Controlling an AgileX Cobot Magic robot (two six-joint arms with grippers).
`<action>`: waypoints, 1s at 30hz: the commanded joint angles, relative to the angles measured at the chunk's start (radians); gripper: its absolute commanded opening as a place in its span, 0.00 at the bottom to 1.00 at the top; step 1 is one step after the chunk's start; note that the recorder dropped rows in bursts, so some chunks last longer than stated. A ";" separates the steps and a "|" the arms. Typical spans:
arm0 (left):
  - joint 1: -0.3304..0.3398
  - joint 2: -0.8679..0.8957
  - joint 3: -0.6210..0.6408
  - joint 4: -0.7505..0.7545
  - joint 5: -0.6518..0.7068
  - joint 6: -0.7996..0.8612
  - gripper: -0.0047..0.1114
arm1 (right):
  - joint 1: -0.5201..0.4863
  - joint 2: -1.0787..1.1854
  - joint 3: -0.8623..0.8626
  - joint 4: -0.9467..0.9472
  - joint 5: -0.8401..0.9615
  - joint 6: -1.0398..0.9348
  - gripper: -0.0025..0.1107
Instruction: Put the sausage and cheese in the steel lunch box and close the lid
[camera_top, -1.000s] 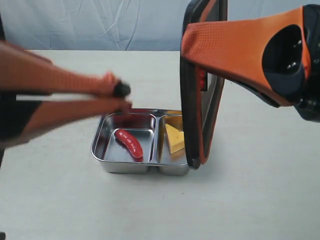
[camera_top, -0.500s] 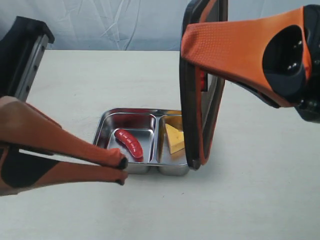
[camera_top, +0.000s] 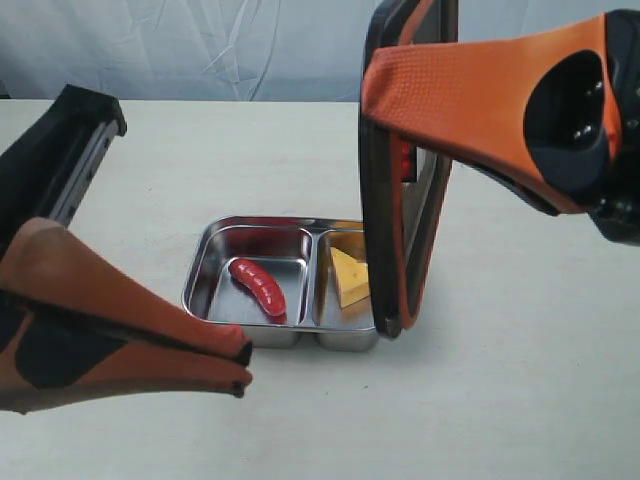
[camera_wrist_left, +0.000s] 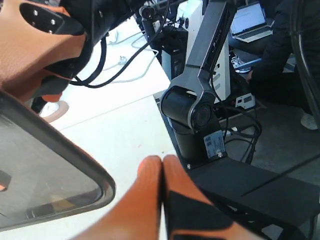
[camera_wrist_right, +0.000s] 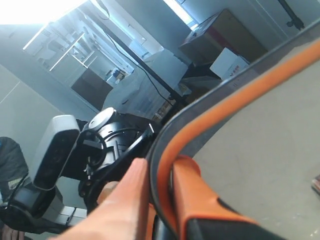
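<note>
The steel lunch box (camera_top: 200, 300) lies mid-table, with the red sausage (camera_top: 258, 286) in its left compartment and the yellow cheese (camera_top: 348, 278) in its right one. The dark lid (camera_top: 395, 225) is held on edge in the air, overlapping the box's right end in the view, its orange seal showing. My right gripper (camera_top: 372, 85) is shut on the lid's upper rim; in the right wrist view its fingers (camera_wrist_right: 187, 182) pinch the lid's edge (camera_wrist_right: 167, 135). My left gripper (camera_top: 243, 366) is shut and empty, high above the table, seen in front of the box's left corner. A corner of the lid (camera_wrist_left: 80, 165) shows beside my left gripper (camera_wrist_left: 161, 162).
The pale table (camera_top: 500, 400) stretches around the box. A wrinkled white backdrop (camera_top: 200, 40) hangs behind it. The left arm's black link (camera_top: 60, 150) reaches over the left side of the table. The right arm's base (camera_wrist_left: 200, 115) stands off the table's edge.
My left gripper has swung from above the box's back-left corner down to the front left, staying shut. The lid and right gripper have not moved.
</note>
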 joint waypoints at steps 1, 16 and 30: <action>-0.006 -0.005 -0.006 -0.111 -0.002 -0.019 0.04 | 0.000 -0.002 -0.008 0.012 0.001 -0.012 0.01; -0.006 0.086 0.021 0.045 0.348 -0.030 0.22 | 0.000 0.003 -0.008 0.012 -0.118 0.010 0.01; -0.006 0.182 0.021 -0.163 0.280 0.052 0.48 | 0.000 0.094 -0.008 0.012 -0.202 -0.005 0.01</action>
